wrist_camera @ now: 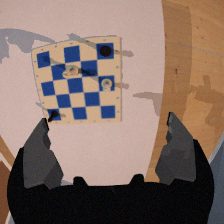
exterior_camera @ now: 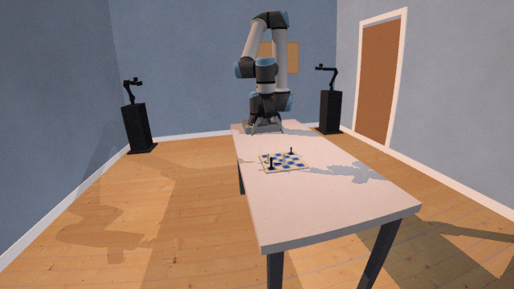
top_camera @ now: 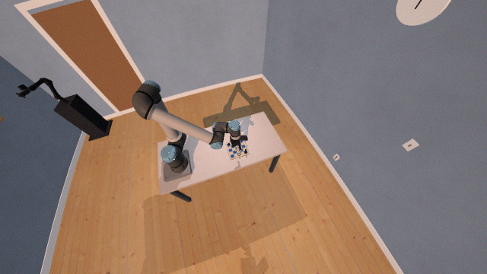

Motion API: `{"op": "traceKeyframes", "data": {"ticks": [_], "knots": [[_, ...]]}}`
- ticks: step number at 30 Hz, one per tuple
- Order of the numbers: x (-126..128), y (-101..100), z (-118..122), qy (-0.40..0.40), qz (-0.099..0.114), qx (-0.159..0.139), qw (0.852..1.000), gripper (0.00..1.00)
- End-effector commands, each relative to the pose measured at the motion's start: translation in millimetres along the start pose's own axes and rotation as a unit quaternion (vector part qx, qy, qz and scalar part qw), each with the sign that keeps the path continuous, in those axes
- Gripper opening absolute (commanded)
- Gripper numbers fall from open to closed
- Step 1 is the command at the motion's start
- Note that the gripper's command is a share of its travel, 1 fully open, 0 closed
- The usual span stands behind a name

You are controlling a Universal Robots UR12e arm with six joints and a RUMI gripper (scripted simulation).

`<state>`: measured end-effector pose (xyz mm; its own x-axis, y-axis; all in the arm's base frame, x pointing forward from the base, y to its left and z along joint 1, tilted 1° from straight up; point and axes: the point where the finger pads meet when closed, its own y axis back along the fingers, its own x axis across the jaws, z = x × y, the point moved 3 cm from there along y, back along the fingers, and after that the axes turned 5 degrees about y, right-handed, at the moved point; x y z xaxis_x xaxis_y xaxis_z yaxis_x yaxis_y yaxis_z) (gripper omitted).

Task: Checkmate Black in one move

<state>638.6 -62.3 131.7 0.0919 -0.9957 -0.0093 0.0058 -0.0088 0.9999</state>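
Wrist view: the gripper (wrist_camera: pixel 111 150) hangs high above the chessboard (wrist_camera: pixel 77 80) on the white surface (wrist_camera: pixel 125 145), jaws spread wide and empty, apparently clearing four upright pieces standing within their squares.

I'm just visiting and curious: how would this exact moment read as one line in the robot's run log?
gripper: open, empty | position: raised above table, off chessboard | pieces visible: two white, two black, upright | phase: unclear
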Motion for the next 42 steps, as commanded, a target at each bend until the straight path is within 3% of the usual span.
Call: {"op": "traceKeyframes", "data": {"ticks": [1,9,42], "knots": [[0,22,0,0.000,0.000,0.001,1.000,1.00],[0,42,0,0.000,0.000,0.001,1.000,1.00],[0,44,0,0.000,0.000,0.001,1.000,1.00]]}}
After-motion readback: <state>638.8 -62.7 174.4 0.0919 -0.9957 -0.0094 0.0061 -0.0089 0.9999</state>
